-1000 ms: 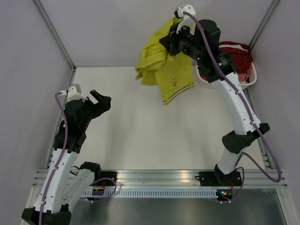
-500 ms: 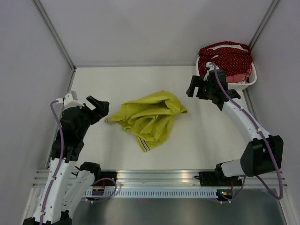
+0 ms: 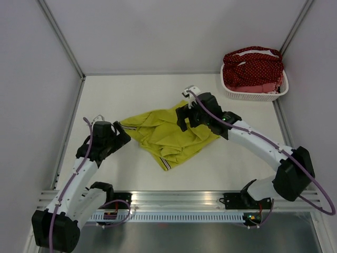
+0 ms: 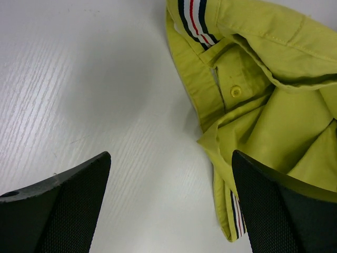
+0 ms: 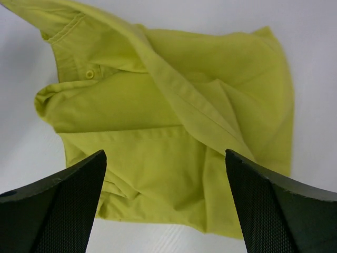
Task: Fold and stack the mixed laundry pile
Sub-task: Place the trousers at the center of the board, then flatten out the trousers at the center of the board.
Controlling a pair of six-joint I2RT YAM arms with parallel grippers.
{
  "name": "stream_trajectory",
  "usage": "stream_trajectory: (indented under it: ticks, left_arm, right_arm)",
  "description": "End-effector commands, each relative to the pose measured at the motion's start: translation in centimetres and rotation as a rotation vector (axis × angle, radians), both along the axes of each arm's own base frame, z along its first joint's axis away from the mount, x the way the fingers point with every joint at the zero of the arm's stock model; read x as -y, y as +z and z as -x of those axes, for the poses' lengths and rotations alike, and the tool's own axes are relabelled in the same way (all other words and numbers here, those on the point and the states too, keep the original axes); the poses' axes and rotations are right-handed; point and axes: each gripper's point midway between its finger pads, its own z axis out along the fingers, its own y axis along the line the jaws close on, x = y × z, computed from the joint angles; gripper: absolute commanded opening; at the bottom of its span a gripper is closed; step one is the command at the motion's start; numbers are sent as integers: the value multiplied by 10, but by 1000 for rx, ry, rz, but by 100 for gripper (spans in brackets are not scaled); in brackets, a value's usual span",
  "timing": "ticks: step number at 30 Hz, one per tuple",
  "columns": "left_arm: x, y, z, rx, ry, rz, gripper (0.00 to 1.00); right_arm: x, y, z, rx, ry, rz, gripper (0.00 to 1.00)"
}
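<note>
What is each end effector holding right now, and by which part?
Nothing is held. The left end effector is open beside the striped band of the yellow-green garment; the right end effector is open above its middle.

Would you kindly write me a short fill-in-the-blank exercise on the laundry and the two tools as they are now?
The crumpled garment on the table is ____-green.
The white basket holds a dark red cloth with white ____.
The left tool and the right tool both have jaws that stand ____.
Missing words: yellow; dots; open.
</note>
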Motion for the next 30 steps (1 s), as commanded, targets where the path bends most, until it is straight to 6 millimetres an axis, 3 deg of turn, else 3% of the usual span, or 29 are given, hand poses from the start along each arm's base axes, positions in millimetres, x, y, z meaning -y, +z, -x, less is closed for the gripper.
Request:
stream_trajectory:
  ticks: [1,3,4,7,8,10,12,13,17,20,21,25,26,29,30]
  left_arm:
    - [-7,9,-15,76,57,-9,100]
    - [-8,0,-21,82,51,-28,100]
    - [-4,10,-38,161,42,-12,100]
    - [8,-6,-58,192,-34,4,100]
    - [13,0,-72,228,-56,15,100]
    - [13,-23,-81,148,-54,17,100]
    - [11,-27,-96,126,-45,26,100]
    - [3,-43,-103,71,-21,35,100]
    - [-10,-68,-124,29,16,79,100]
    - [-7,-66,-144,89,-17,109,100]
    - [0,-58,-154,147,-52,136,100]
    - [14,-51,-171,258,-155,155,100]
    - [12,-58,-175,243,-143,153,99]
    - [15,-57,-187,215,-153,163,72]
    - [14,-63,-189,197,-149,161,49]
  right_arm:
    - [-38,-10,-9,28,25,69,98]
    - [-39,-27,-10,7,-34,116,98]
    - [-44,-37,-1,-25,-36,106,98]
    - [-38,-47,9,-63,-91,50,98]
    - [-36,-40,12,-55,-100,22,98]
    - [-30,-44,20,-65,-106,11,98]
    - [-23,-36,26,-50,-112,-2,98]
    - [-16,-38,28,-49,-131,12,98]
    - [-1,-32,32,-31,-161,38,98]
    - [7,-36,33,-44,-172,59,98]
    - [9,-37,32,-46,-178,66,98]
    - [24,-40,23,-58,-214,70,98]
    - [26,-41,21,-59,-220,69,98]
    - [35,-43,16,-69,-247,69,98]
    - [41,-47,16,-82,-261,80,98]
